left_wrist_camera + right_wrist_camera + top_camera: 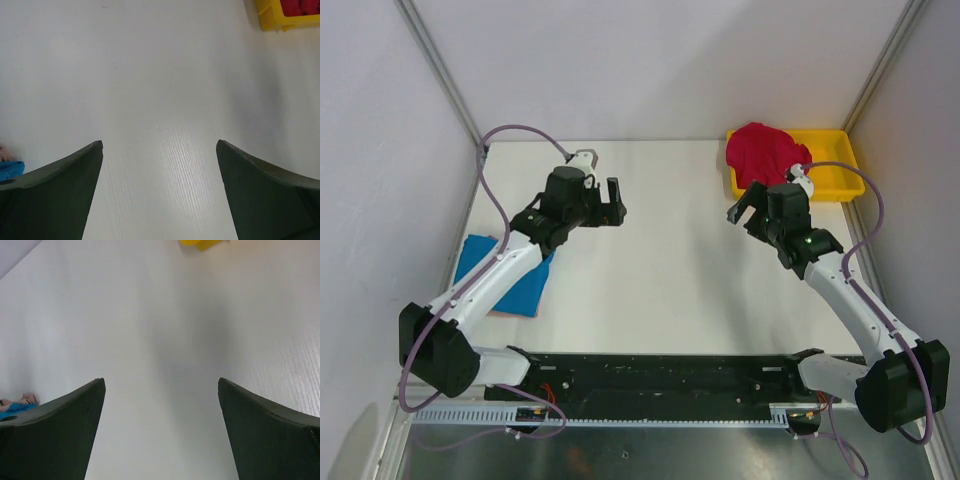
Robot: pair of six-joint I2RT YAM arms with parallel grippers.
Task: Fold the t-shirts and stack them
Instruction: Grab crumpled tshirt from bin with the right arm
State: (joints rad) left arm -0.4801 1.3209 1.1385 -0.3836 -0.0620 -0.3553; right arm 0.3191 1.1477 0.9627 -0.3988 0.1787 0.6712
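The crumpled red t-shirt [765, 152] lies in the yellow tray [832, 186] just behind the right gripper [745, 203], well apart from the left gripper [614, 202] (both wide open, holding nothing), while the blue t-shirt [525, 285] rests folded at the near left.

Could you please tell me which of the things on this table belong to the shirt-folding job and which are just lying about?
Belongs to the job:
red t-shirt, bunched up in the yellow tray
blue t-shirt, folded at the left side of the table

Just lying about:
yellow tray, only holding the red t-shirt
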